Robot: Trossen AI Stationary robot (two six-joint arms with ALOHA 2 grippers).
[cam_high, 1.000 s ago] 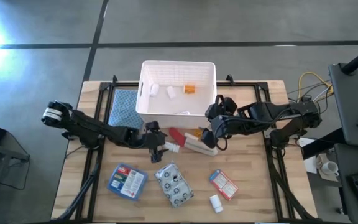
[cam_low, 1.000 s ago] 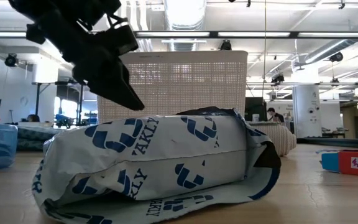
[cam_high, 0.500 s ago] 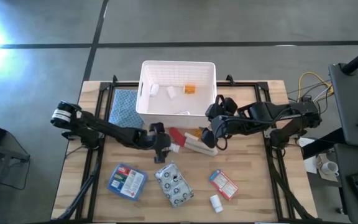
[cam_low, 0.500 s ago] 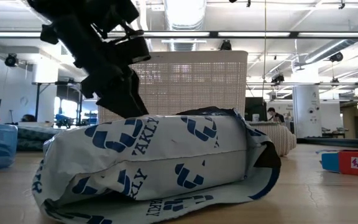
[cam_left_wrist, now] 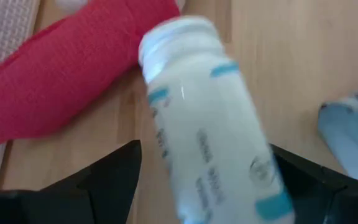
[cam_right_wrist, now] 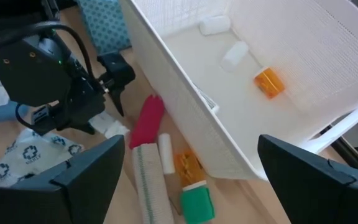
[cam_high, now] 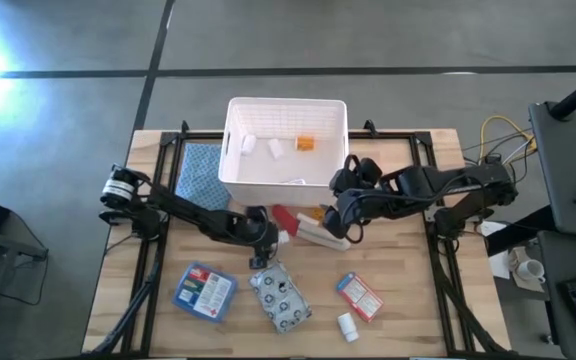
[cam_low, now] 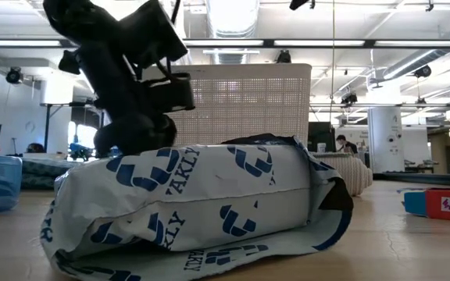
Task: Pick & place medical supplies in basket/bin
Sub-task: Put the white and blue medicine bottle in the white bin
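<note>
White pill bottle point(cam_left_wrist: 213, 127) lying on the wood by the red tube point(cam_left_wrist: 67, 68) in front of the basket point(cam_high: 286, 140), left gripper point(cam_high: 264, 243) spread open either side of it, not clamped, right gripper point(cam_high: 346, 222) wide open, empty, by the basket's front corner

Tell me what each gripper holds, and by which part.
The left gripper has a white bottle between its fingers, around the body, cap pointing away; whether they clamp it cannot be told. The right gripper is open and holds nothing.

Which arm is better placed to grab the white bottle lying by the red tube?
Left. Its open end effector already straddles the bottle; the right end effector sits open near the basket.
</note>
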